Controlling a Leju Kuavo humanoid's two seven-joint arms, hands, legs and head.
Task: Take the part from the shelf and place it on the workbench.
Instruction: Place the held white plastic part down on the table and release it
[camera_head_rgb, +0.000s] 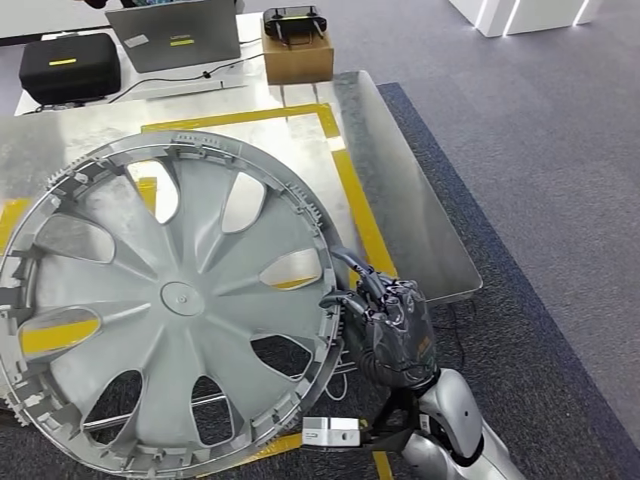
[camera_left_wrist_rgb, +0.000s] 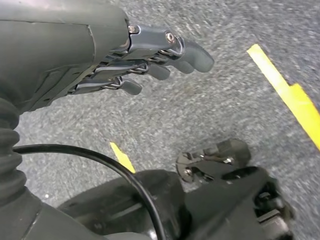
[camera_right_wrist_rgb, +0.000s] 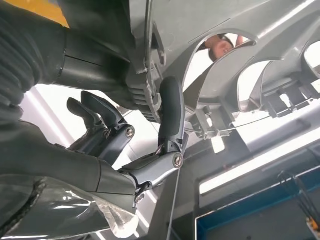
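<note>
On the far left of the head view I had a black case (camera_head_rgb: 69, 67) and a laptop (camera_head_rgb: 175, 34) sitting on a far table, well out of the working area, so nothing there crowded the drop zone. My left hand (camera_left_wrist_rgb: 113, 55) hung low over the grey carpet, its fingers (camera_left_wrist_rgb: 166, 65) stretched out straight and slightly apart with nothing in them; I judged it was kept idle because the load was being carried on the other side.

The part, a large silver wheel cover (camera_head_rgb: 170, 300), filled the left and middle of the head view. It was held tilted above the metal tabletop (camera_head_rgb: 407, 200), overhanging the tabletop's near edge, its spokes letting the yellow tape border (camera_head_rgb: 362, 210) show through. I read that border as the target area, which would explain why the cover was held over it rather than off to one side.

At the cover's right rim my right hand (camera_head_rgb: 389, 325) was clamped on the edge. From the wrist camera the thumb (camera_right_wrist_rgb: 171, 112) pressed against one side of the rim while the other fingers (camera_right_wrist_rgb: 102, 117) curled behind it, a pinch that suited a thin, wide disc with no handle. With only one edge held, I judged the cover could swing or sag, so lowering it flat called for care.

Farther right lay open grey carpet (camera_head_rgb: 543, 180).
</note>
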